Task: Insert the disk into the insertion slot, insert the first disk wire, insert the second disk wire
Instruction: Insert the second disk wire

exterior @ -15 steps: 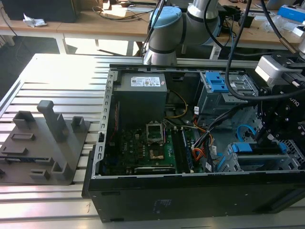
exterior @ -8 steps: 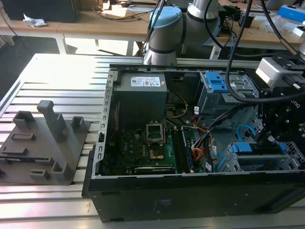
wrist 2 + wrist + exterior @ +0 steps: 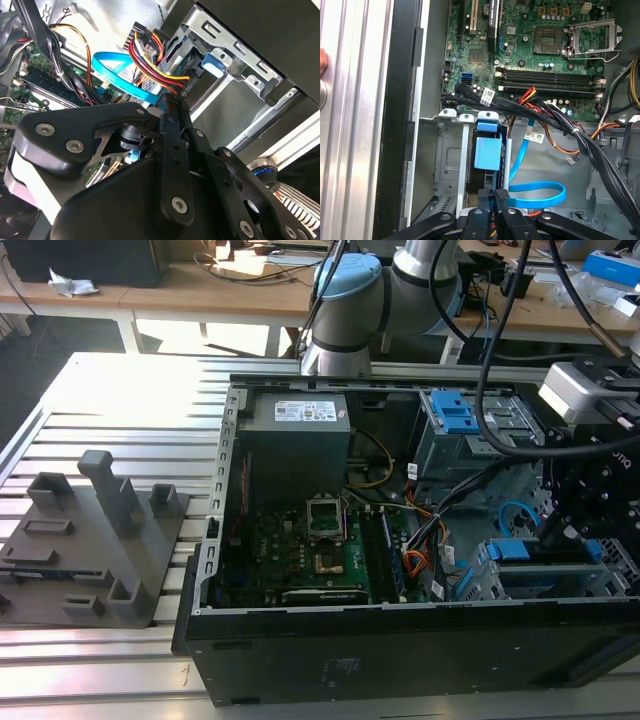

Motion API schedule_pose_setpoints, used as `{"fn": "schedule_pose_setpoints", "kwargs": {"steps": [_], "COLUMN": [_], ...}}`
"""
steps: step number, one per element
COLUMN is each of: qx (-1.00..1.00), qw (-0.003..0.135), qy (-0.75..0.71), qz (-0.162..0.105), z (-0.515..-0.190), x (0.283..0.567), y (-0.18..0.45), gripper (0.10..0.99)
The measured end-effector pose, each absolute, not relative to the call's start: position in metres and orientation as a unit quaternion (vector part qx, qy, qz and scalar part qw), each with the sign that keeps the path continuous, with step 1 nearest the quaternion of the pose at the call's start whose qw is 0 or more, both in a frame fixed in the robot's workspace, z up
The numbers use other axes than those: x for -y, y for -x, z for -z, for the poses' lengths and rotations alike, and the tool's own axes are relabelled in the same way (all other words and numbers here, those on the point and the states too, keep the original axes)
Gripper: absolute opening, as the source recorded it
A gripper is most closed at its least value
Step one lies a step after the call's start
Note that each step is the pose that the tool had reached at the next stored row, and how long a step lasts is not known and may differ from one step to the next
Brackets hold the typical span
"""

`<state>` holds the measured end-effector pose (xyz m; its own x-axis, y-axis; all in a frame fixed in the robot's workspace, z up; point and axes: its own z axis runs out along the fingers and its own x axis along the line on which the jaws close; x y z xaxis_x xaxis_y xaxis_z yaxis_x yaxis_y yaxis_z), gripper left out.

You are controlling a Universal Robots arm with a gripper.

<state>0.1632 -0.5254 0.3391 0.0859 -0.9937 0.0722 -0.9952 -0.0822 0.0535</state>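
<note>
Setting: a workshop with wooden benches along the top of the exterior view; an open computer case [image 3: 300,640] lies on a slatted aluminium table [image 3: 120,390], with a grey fixture plate [image 3: 90,550] at the left of the frame.

Arm: the robot arm [image 3: 350,300] reaches from the top centre down into the lower right corner of the case.

Gripper: the gripper [image 3: 499,197] shows at the bottom centre of the first wrist view, its black fingers [image 3: 502,200] drawn close together over the near end of the drive cage. Whether they pinch a connector or are merely shut I cannot tell.

Disk: the disk [image 3: 487,150] sits inside the insertion slot [image 3: 451,165], its blue handle facing the motherboard [image 3: 535,45]. Its long axis runs from the gripper straight up the frame toward the board, so it looks already seated.

Slot: the silver cage occupies the lower centre-left of the first wrist view, just beside the case wall.

Data cable: the second disk wire [image 3: 540,195], flat and light blue, loops just to the right of the fingertips, then rises along the cage's right edge toward the board. Its near end lies next to the gripper, and its arc bulges rightward.

Power bundle: red, yellow and black wires [image 3: 150,65] run to a plug at the cage's rear, at the upper centre of the second wrist view, just above the fingertips.

Stage: judging from this, the work stands at the wire connections behind the disk.
</note>
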Motion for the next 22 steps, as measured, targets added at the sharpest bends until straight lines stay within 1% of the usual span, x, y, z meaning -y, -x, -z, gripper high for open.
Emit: {"fn": "schedule_pose_setpoints", "kwargs": {"steps": [12,13,14,17,22], "qx": [0.676,0.676,0.676,0.676,0.676], "qw": [0.044,0.044,0.044,0.044,0.044], "qy": [-0.736,-0.736,-0.736,-0.736,-0.736], "qz": [-0.009,-0.008,-0.008,-0.008,-0.009], "z": [-0.338,-0.337,-0.337,-0.340,-0.355], "x": [0.525,0.525,0.525,0.525,0.525], "y": [-0.163,-0.163,-0.163,-0.163,-0.163], "gripper": [0.161,0.173,0.235,0.235,0.235]}}
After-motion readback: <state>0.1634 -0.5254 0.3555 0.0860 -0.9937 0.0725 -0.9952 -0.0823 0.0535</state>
